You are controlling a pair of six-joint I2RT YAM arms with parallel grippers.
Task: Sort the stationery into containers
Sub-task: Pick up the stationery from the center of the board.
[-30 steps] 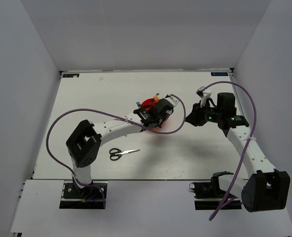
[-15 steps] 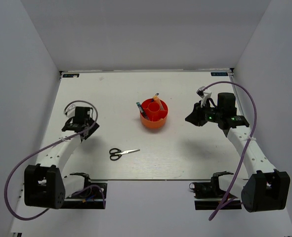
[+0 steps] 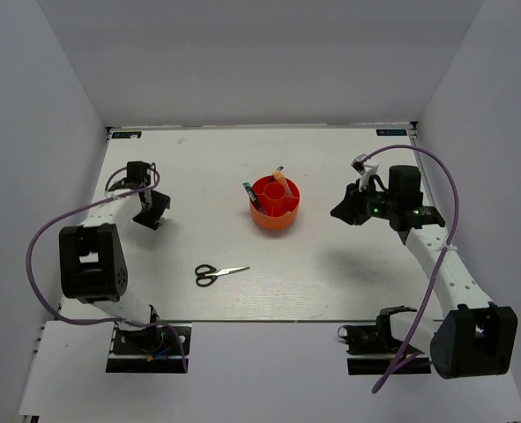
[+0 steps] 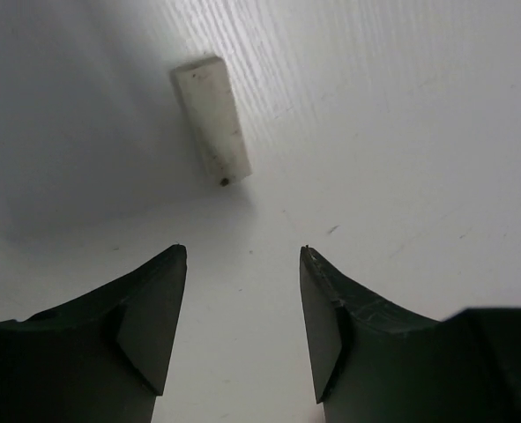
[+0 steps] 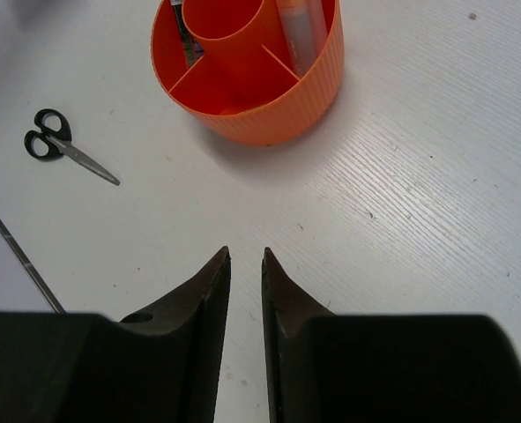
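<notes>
Organizer cup (image 5: 269, 110) holds pens (image 3: 249, 195), highlighter (image 5: 301, 31); left hand (image 4: 242, 256) apart; right hand (image 5: 245, 256) nearly together.

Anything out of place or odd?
Nothing damaged or spilled. Two items lie outside the ribbed orange plastic organizer cup: black-handled scissors lying flat, and a small white block eraser ahead of the left gripper.

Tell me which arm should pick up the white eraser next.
Left. Its open fingers hover just short of the white eraser; the right fingers are across the table by the orange cup.
</notes>
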